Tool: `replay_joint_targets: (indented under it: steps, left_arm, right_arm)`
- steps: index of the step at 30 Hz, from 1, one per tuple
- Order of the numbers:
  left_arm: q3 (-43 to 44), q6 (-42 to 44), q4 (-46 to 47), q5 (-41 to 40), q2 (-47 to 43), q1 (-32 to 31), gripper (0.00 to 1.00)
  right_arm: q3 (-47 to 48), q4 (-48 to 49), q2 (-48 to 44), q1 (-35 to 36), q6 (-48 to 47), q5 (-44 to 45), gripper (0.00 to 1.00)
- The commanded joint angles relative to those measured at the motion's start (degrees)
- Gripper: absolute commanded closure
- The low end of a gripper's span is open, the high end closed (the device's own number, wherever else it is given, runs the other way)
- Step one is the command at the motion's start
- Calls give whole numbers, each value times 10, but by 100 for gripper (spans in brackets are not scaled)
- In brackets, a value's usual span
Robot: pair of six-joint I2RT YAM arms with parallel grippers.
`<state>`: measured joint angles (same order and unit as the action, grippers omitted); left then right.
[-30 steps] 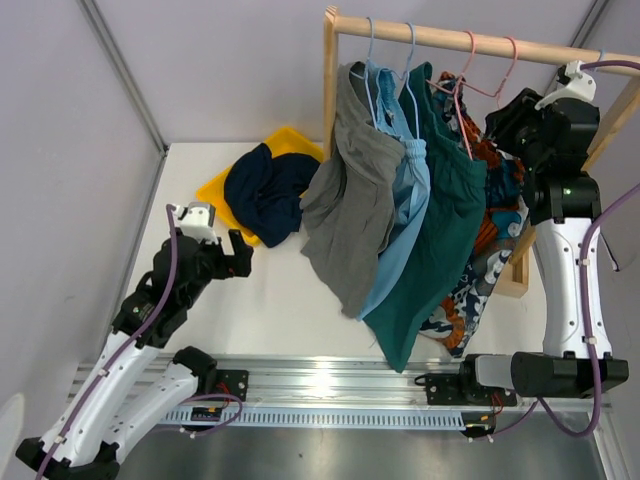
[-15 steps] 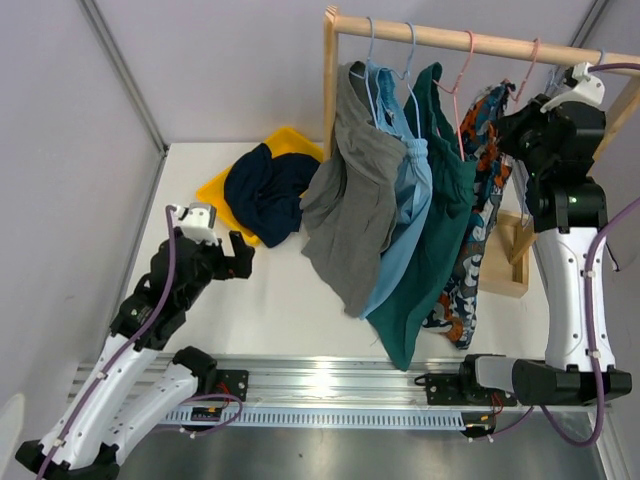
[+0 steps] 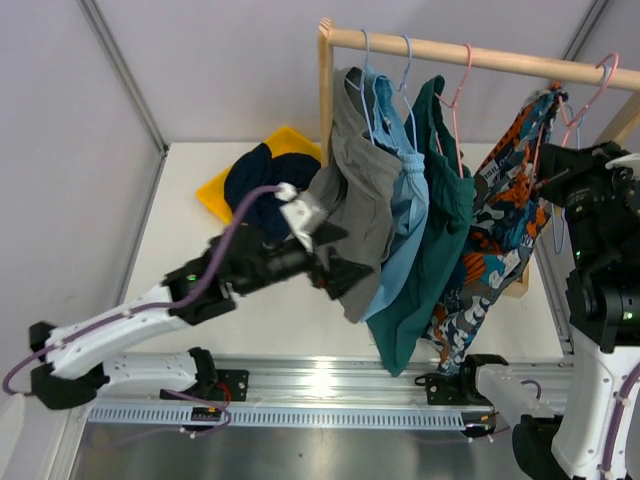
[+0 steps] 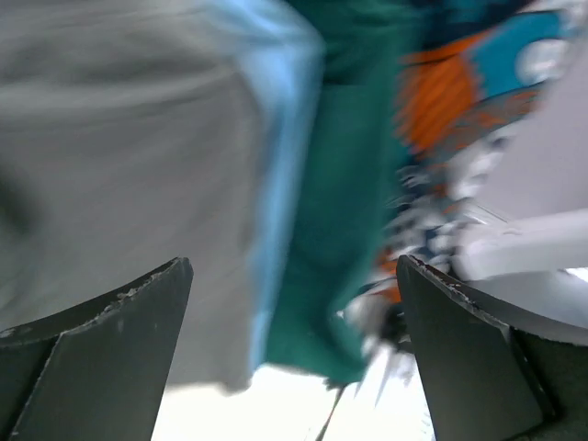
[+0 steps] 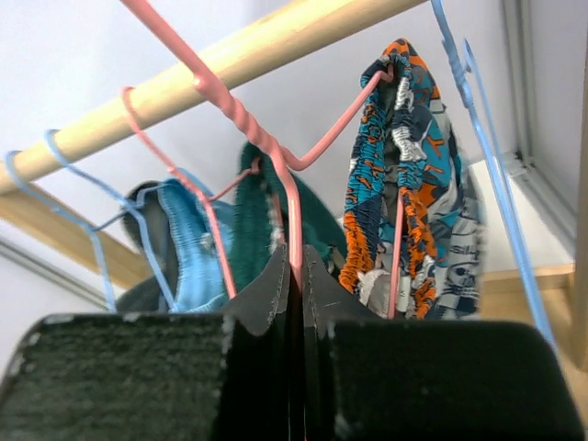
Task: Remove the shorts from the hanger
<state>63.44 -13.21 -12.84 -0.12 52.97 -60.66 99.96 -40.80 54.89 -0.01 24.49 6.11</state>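
Four shorts hang from the wooden rail (image 3: 450, 48): grey (image 3: 350, 190), light blue (image 3: 408, 200), dark teal (image 3: 432, 250) and cartoon print (image 3: 500, 230). The navy shorts (image 3: 255, 185) lie on a yellow tray. My left gripper (image 3: 350, 260) is open at the grey shorts' lower hem. In the left wrist view (image 4: 294, 276) its jaws are wide apart and empty, with the grey (image 4: 119, 165), light blue (image 4: 280, 184) and teal (image 4: 349, 202) shorts ahead. My right gripper (image 3: 560, 165) is shut (image 5: 296, 262) on the pink hanger (image 5: 292, 211) that carries the print shorts (image 5: 413, 184).
The yellow tray (image 3: 215, 190) sits at the back left of the white table. An empty blue hanger (image 5: 487, 165) hangs right of the print shorts. The rack's wooden post (image 3: 326, 90) stands behind the grey shorts. Metal rails run along the near edge.
My left arm swung from the table's left side across to the grey shorts' hem. My right gripper slid the pink hanger and print shorts right along the rail, away from the teal shorts.
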Motion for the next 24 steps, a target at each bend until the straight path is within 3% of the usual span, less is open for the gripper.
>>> replay_joint_targets:
  steps: [1, 6, 10, 18, 24]
  left_arm:
    - [77, 33, 94, -30, 100, -86, 1]
    - [148, 35, 189, -5, 246, -165, 1]
    - [216, 38, 199, -3, 331, -198, 1]
    - [283, 31, 211, 18, 406, -212, 1]
    - [295, 38, 212, -21, 442, -213, 1]
  right_arm:
    - [-14, 1, -8, -2, 41, -32, 100]
    - [-26, -17, -18, -2, 62, -55, 100]
    - [-10, -38, -19, -2, 51, -55, 100]
    - [5, -60, -28, -2, 48, -72, 100]
    - [15, -69, -30, -2, 56, -85, 100]
